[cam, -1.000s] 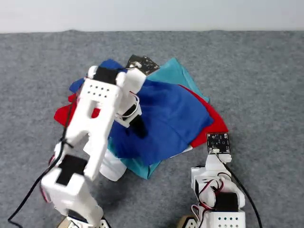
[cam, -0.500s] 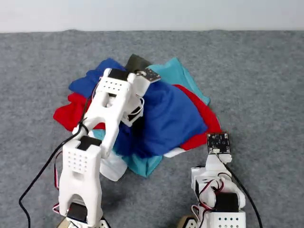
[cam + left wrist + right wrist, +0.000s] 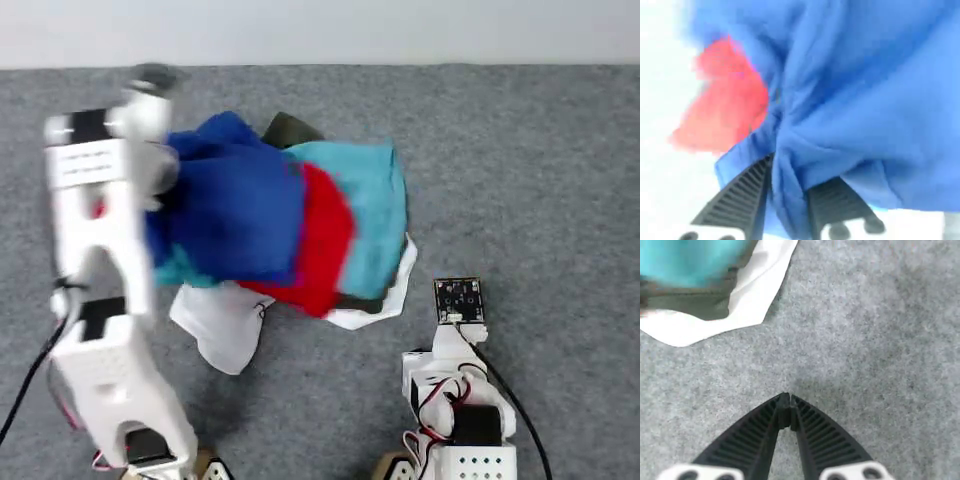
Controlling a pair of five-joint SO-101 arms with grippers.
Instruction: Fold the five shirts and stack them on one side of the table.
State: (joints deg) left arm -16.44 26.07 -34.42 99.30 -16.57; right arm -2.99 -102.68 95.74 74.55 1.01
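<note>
A heap of shirts lies mid-table: a blue shirt (image 3: 235,205) on top, a red shirt (image 3: 322,240), a teal shirt (image 3: 368,215), a white shirt (image 3: 228,322) and a dark one (image 3: 288,128) at the back. My left gripper (image 3: 787,192) is shut on a bunched fold of the blue shirt (image 3: 865,105), at the heap's left side where the left arm (image 3: 100,210) stands. Red cloth (image 3: 725,112) shows beside the fold. My right gripper (image 3: 785,415) is shut on nothing, low over bare carpet near the white shirt's corner (image 3: 740,305).
Grey carpet (image 3: 530,170) covers the table, with open room on the right and along the front. The right arm's base (image 3: 455,420) sits at the front right. A pale wall (image 3: 320,30) runs behind the table's far edge.
The left arm has swung to the left, dragging the blue shirt and the heap with it. The red and teal shirts have shifted left and bunched up. The right arm has kept still.
</note>
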